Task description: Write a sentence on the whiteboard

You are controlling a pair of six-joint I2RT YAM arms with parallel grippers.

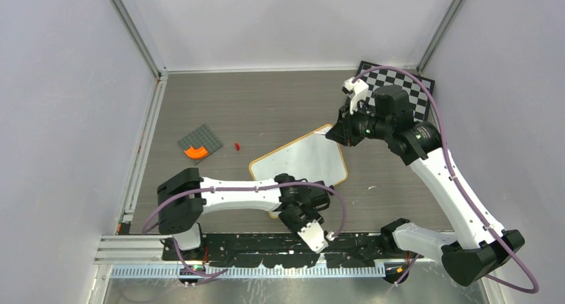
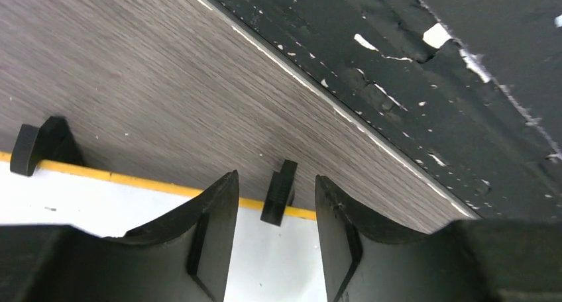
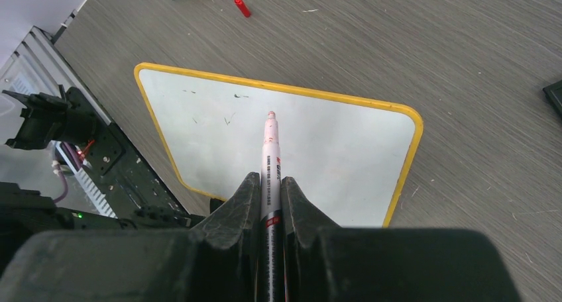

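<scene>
**A:** What lies nearest the bases?
**B:** The left gripper (image 2: 276, 180), jaws partly apart astride a black foot (image 2: 278, 199) on the near rim of the whiteboard (image 1: 303, 159). Neither finger touches the foot.
**A:** And the board itself?
**B:** It lies flat on the table (image 1: 266, 104), mid-field and turned askew.
**A:** Beyond it?
**B:** The right gripper (image 3: 268, 183), clamped on a marker (image 3: 270, 143) whose tip is aimed at the board's face. Farthest is the checkered board (image 1: 421, 94).

Grey table (image 1: 266, 104), whiteboard (image 1: 303, 159), checkered board (image 1: 421, 104) (far corner), grey studded plate (image 1: 203, 138), small red piece (image 1: 237, 145)
</scene>
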